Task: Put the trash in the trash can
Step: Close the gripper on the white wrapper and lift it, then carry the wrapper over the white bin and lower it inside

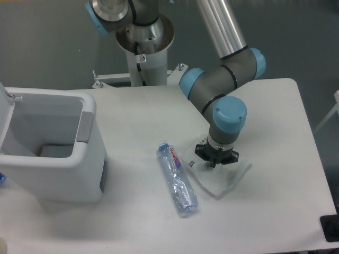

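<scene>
While its jaw state seems hidden, the end effector (216, 163) starts to lift the pouch (219, 177), bottle (177, 178) beside.

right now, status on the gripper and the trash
Gripper starting to lift the white pouch, jaw state hidden. Bottle lying on the table, untouched. Trash can open at left, path clear.
</scene>
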`<act>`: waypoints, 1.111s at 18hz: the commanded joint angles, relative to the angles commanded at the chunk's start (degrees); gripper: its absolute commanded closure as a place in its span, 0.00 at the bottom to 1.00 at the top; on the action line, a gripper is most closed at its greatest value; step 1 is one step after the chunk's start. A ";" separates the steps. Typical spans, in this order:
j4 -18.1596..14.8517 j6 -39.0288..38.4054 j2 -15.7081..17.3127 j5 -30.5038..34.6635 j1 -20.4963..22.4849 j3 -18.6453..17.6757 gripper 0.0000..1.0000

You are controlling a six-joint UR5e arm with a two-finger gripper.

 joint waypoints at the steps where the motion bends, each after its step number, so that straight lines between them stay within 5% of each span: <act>1: -0.35 0.00 0.70 -0.09 0.35 0.44 1.00; 11: -5.09 -2.45 8.33 -6.84 0.18 9.05 1.00; 20: -5.10 -10.01 17.48 -19.49 -1.22 11.77 1.00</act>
